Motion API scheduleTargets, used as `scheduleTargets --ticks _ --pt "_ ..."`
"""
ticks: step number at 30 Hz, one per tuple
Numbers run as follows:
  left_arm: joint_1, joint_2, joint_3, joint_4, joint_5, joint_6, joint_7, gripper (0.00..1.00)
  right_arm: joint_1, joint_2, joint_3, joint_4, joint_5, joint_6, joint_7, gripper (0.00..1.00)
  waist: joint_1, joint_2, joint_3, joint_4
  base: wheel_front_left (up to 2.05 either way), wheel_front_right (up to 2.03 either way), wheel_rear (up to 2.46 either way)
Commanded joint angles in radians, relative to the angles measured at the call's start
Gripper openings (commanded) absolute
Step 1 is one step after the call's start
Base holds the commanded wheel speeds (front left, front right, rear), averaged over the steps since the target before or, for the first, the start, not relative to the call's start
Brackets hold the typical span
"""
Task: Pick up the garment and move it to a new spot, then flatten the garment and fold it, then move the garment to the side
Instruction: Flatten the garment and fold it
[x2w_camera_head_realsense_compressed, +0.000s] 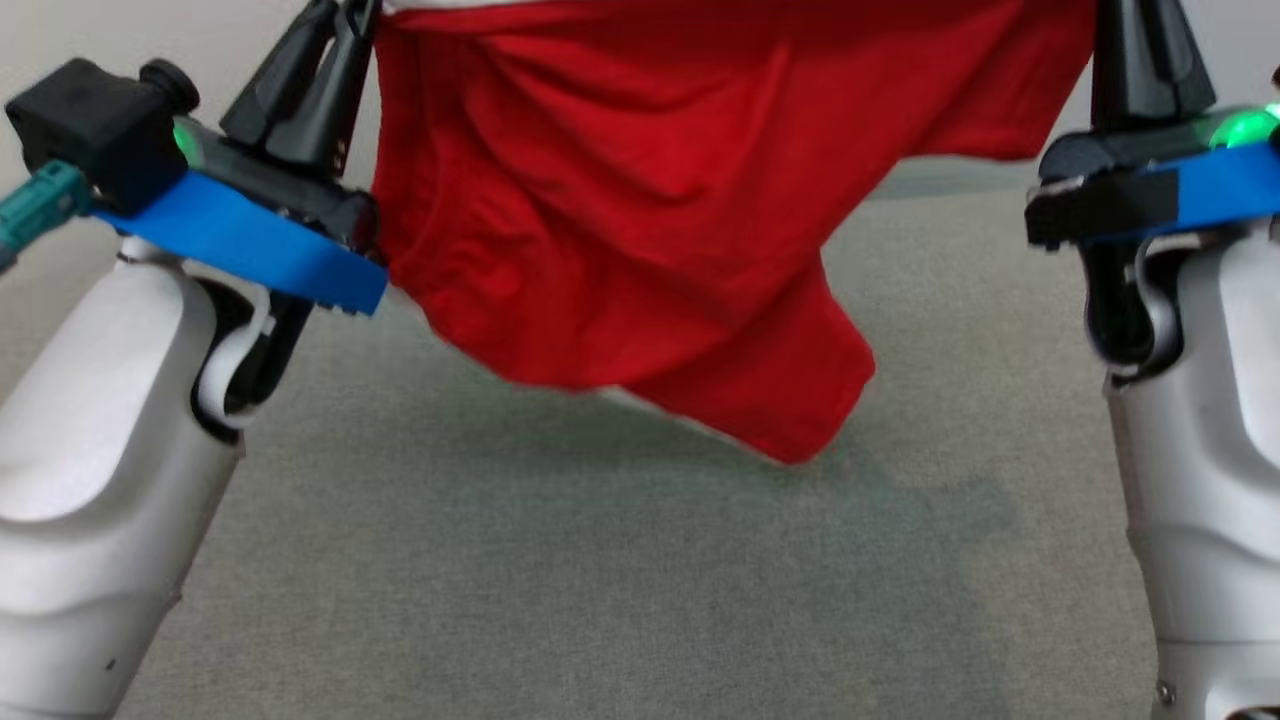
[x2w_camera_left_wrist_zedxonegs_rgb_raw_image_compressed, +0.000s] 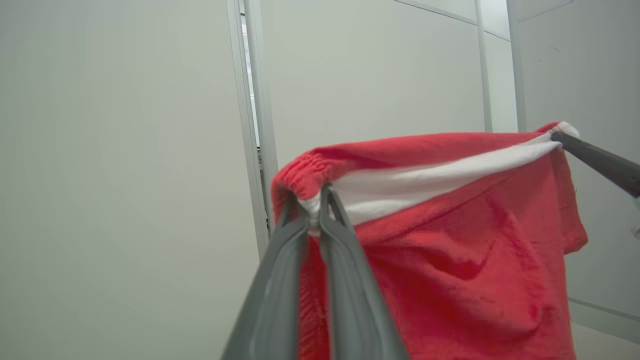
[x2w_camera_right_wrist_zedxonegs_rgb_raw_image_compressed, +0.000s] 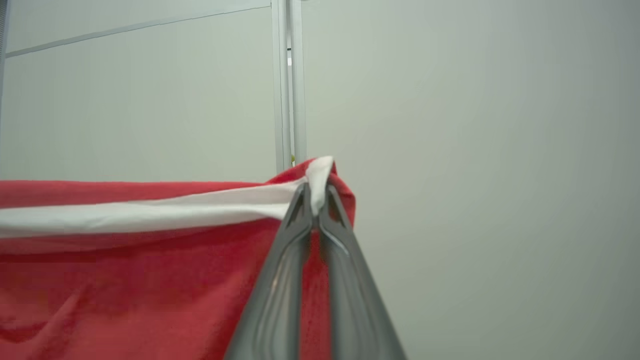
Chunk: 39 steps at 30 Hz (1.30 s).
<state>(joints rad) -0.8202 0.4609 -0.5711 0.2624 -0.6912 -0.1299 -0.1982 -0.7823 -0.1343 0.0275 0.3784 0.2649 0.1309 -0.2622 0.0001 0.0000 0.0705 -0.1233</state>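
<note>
Left pincer (x2w_camera_left_wrist_zedxonegs_rgb_raw_image_compressed: 312, 202) clamped narrow on a gathered corner of the garment (x2w_camera_head_realsense_compressed: 620, 200), with red cloth and a white band (x2w_camera_left_wrist_zedxonegs_rgb_raw_image_compressed: 425, 180) bunched between the tips; arm raised, fingers pointing up at the top left of the head view. From there the band runs taut and near level to the right (so the long axis of the hold lies straight across the robot's front, pincer to pincer). Body of the garment hangs below that line as a loose, creased red sheet. Its lowest corner sits right of centre, low over the grey bench (x2w_camera_head_realsense_compressed: 600, 600); whether that corner touches the bench I cannot tell. Right pincer (x2w_camera_right_wrist_zedxonegs_rgb_raw_image_compressed: 316, 200) likewise shut tight on the opposite corner, white edge poking up between the tips, pale wall (x2w_camera_right_wrist_zedxonegs_rgb_raw_image_compressed: 475, 150) behind. Neither arm is nearer: each holds one end, with the cloth between and beneath both. Judgement: carry stage, garment aloft and spread, not yet laid down. Laying it flat likely calls for both arms to descend together with the band kept stretched, so the hanging edge lands first and the rest drapes away from it. A slack side would let the sheet fold on itself.
</note>
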Motion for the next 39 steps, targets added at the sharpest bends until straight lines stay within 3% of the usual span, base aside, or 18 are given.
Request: scheduleTargets --ticks 1,7,15,24,29,39 --pt "-0.030 -0.008 -0.001 0.019 0.006 -0.001 -0.013 0.00 -0.037 0.004 -0.010 0.008 -0.017 0.000 -0.003 0.00 -0.0001 0.0000 0.022 0.006 0.00 0.00 0.00" --pt "-0.091 -0.048 -0.013 0.115 -0.017 -0.001 -0.060 0.00 -0.127 0.035 -0.057 0.017 -0.066 0.000 -0.003 0.00 -0.0001 0.0000 0.069 -0.011 0.00 0.00 0.00" --pt "0.195 -0.083 -0.090 0.181 -0.130 -0.001 -0.068 0.00 0.204 0.040 -0.070 0.060 -0.042 0.000 -0.004 0.00 -0.0001 0.0000 0.041 -0.016 0.00 0.00 0.00" --pt "0.565 -0.164 -0.284 0.253 -0.269 -0.001 -0.068 0.00 0.621 0.061 -0.089 0.109 -0.009 0.000 -0.004 0.00 -0.0001 0.0000 -0.011 -0.011 0.00 0.00 0.00" --pt "0.668 -0.189 -0.266 0.256 -0.265 -0.001 -0.068 0.00 0.743 0.069 -0.117 0.095 -0.002 0.000 -0.004 0.00 -0.0001 0.0000 -0.055 -0.008 0.00 0.00 0.00" --pt "0.785 -0.184 -0.235 0.208 -0.203 -0.001 -0.068 0.00 0.866 0.067 -0.169 0.005 0.027 -0.001 -0.004 0.00 -0.0001 0.0000 -0.098 0.018 0.00 0.00 0.00"
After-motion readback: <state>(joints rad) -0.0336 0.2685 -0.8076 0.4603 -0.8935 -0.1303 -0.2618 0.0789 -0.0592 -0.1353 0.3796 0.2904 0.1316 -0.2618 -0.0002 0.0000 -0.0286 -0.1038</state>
